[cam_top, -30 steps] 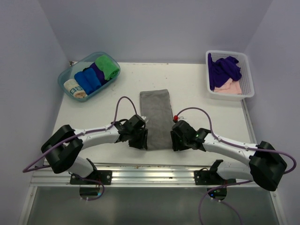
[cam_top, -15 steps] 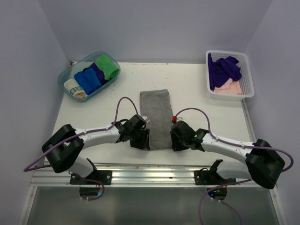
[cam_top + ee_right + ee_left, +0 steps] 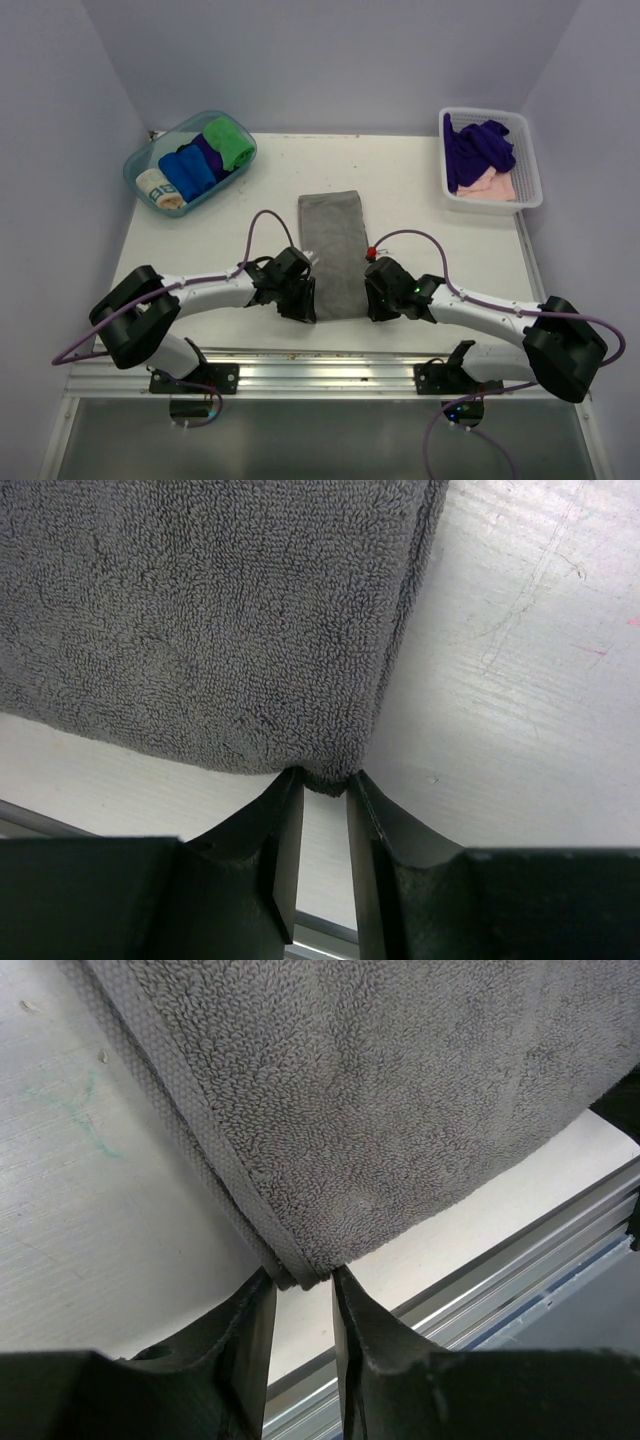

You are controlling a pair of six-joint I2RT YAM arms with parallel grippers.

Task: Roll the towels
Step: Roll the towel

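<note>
**Both claws on the near corners, ready to start the roll**

Nearest of all, along the bench's near edge, runs the aluminium rail, and just beyond it sit the two claws. The left claw is drawn in to a narrow slot and nips the near-left corner of the grey towel at its hem. The right claw is equally narrow and nips the near-right corner. In each wrist view only the very tip of the corner sits between the fingertips, so both holds look shallow.

The grey towel lies flat and smooth in the middle of the bench, its long side running from the near edge towards the far edge.

To roll it well, I would lift both corners only a little and at the same height. They should then turn over together towards the far edge, with the near hem kept straight and square to the towel's long sides. If one claw leads, the roll will probably come out cone-shaped. With bites this thin, a quick pull could slip a corner free.

At the far left corner, a blue tub holds rolled towels. At the far right corner, a white basket holds the purple towel and the pink towel, both loose and not yet rolled.
</note>
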